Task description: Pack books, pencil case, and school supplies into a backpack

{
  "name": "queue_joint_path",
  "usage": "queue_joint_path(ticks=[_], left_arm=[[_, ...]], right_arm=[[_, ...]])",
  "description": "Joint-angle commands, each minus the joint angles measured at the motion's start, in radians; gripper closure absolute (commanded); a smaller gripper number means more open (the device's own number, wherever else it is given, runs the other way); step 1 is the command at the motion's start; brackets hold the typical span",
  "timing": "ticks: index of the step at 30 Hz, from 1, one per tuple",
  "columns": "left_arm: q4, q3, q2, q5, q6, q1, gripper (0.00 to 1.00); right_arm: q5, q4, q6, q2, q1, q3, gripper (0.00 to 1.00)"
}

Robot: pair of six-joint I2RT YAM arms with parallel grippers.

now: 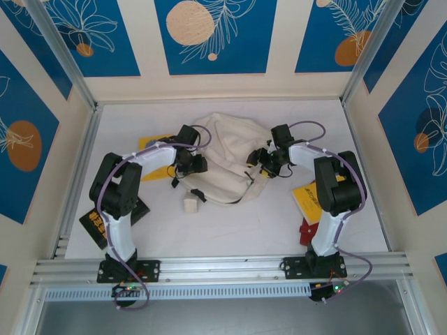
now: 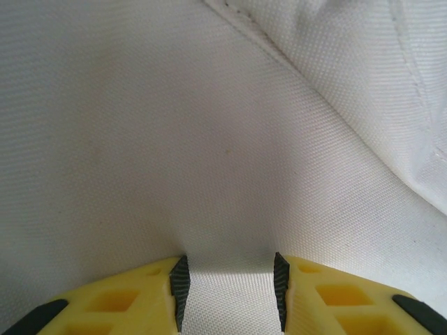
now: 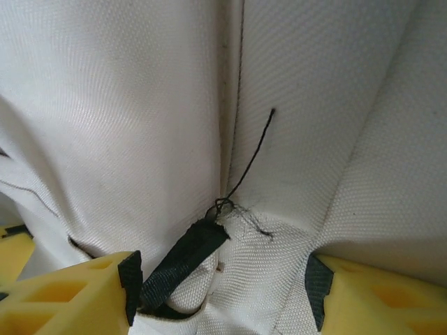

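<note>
Packing seemed unstarted: books (image 1: 308, 197) lay beside the backpack (image 1: 227, 157). The left gripper (image 2: 230, 283) was part open over its fabric. The right gripper (image 3: 223, 283), straddling more fabric, had not clamped.

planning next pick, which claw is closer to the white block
Left. The left claw is on the backpack just beyond the block; the right claw is across the backpack.

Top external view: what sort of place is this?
Probably a robot test booth, not a classroom: a left arm and right arm bolted to a metal rail, a white table boxed in by blue leaf-print panels, and a cream backpack laid between them.
</note>
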State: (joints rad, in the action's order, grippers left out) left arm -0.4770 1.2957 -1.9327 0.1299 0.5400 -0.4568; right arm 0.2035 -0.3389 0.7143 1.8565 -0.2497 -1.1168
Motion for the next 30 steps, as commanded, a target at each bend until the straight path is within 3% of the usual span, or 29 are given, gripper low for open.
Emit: queue_joint_path(ticks=[1, 10, 15, 22, 30], left_arm=[[-0.096, 0.011, -0.054, -0.154, -0.044, 0.065, 0.59], [-0.116, 0.061, -0.047, -0.207, -0.107, 0.180, 0.59], [-0.105, 0.043, 0.066, -0.087, -0.097, 0.170, 0.54], [-0.014, -0.058, 0.232, 0.112, 0.019, 0.080, 0.46], [0.074, -0.076, 0.206, 0.095, 0.189, -0.104, 0.44]], right_arm=[[0.048, 0.039, 0.013, 0.046, -0.041, -0.021, 0.32], [0.128, 0.109, 0.100, 0.115, -0.154, -0.085, 0.32], [0.115, 0.084, 0.088, 0.030, -0.125, -0.075, 0.32], [0.097, 0.070, 0.118, -0.086, -0.077, -0.008, 0.33], [0.065, 0.093, 0.179, -0.139, -0.066, 0.041, 0.34]])
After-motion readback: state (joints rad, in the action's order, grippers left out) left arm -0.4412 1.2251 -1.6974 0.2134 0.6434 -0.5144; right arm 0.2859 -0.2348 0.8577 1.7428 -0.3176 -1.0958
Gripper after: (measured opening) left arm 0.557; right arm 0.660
